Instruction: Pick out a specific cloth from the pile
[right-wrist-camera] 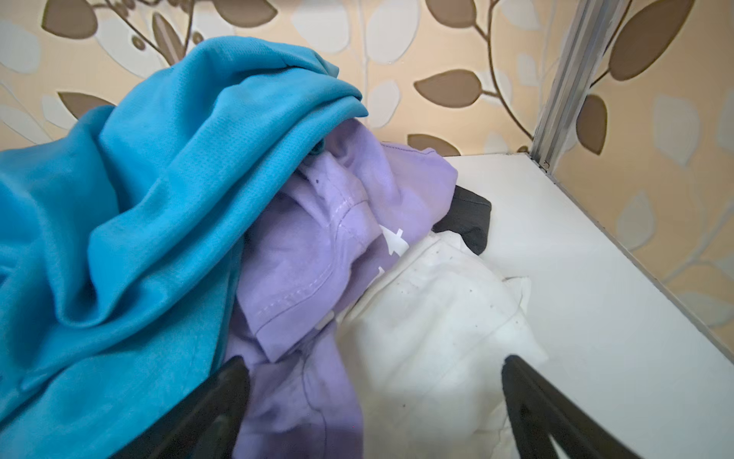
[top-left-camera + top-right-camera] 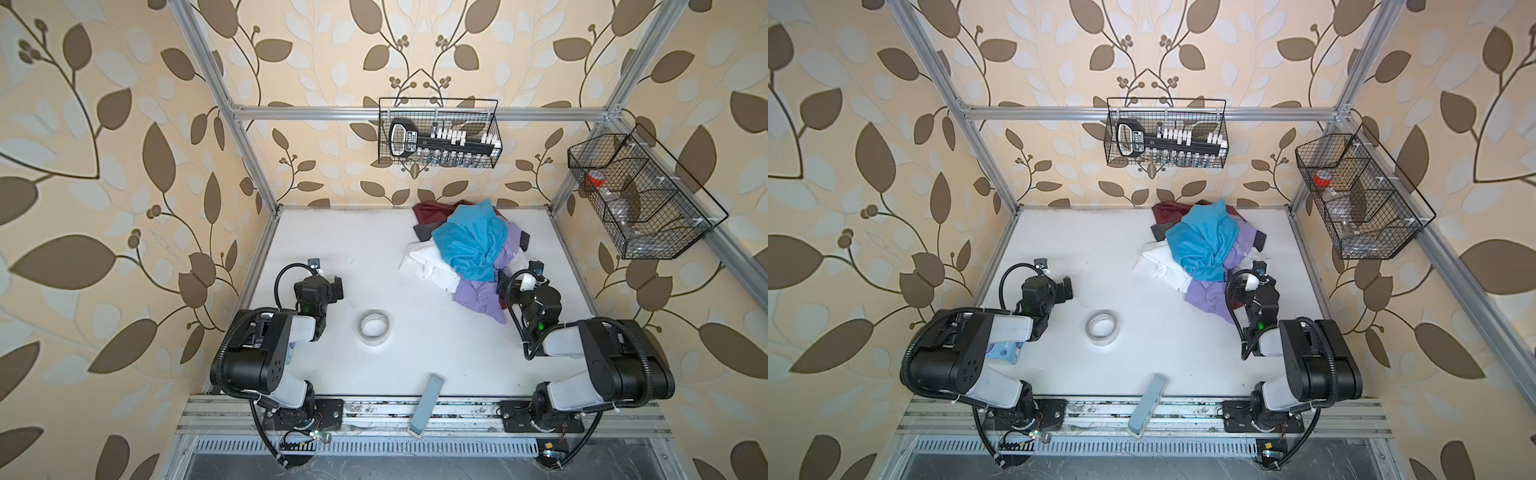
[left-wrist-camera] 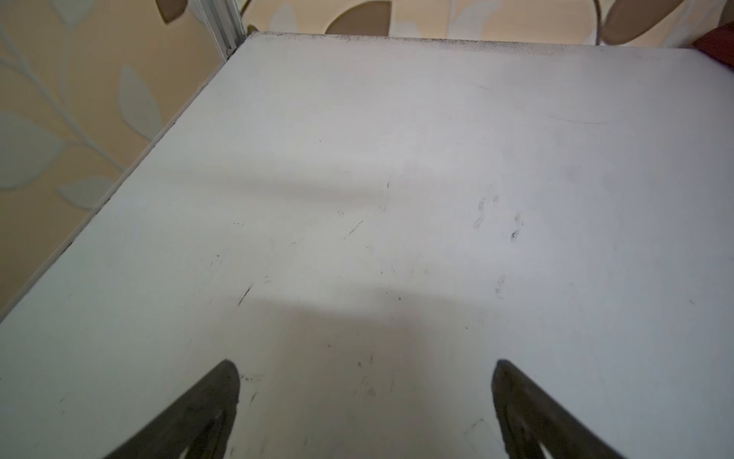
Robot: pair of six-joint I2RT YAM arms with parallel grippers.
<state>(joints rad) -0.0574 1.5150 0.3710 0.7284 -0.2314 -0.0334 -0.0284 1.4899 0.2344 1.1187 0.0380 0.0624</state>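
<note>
The pile (image 2: pixel 469 249) (image 2: pixel 1204 245) lies at the back right of the white table (image 2: pixel 332 232), with a bright blue garment (image 1: pixel 139 198) on top. The cloth (image 2: pixel 428 266) (image 2: pixel 1160 268), plain white, sticks out from under the blue one on the pile's left side. My right gripper (image 1: pixel 376 363) (image 2: pixel 512 283) (image 2: pixel 1239 282) is open at the pile's right edge. Between its jaws lie lavender fabric (image 1: pixel 317 246) and white fabric (image 1: pixel 437 337); I cannot tell whether that white fabric is the same garment. My left gripper (image 3: pixel 367 369) (image 2: pixel 328 289) hangs open over bare table.
A tape roll (image 2: pixel 374 326) lies mid-table. A blue-grey block (image 2: pixel 428 403) leans over the front edge. Wire baskets hang on the back wall (image 2: pixel 438 133) and the right frame (image 2: pixel 640 199). Maroon (image 2: pixel 432 214) and dark grey (image 1: pixel 468 218) garments sit in the pile.
</note>
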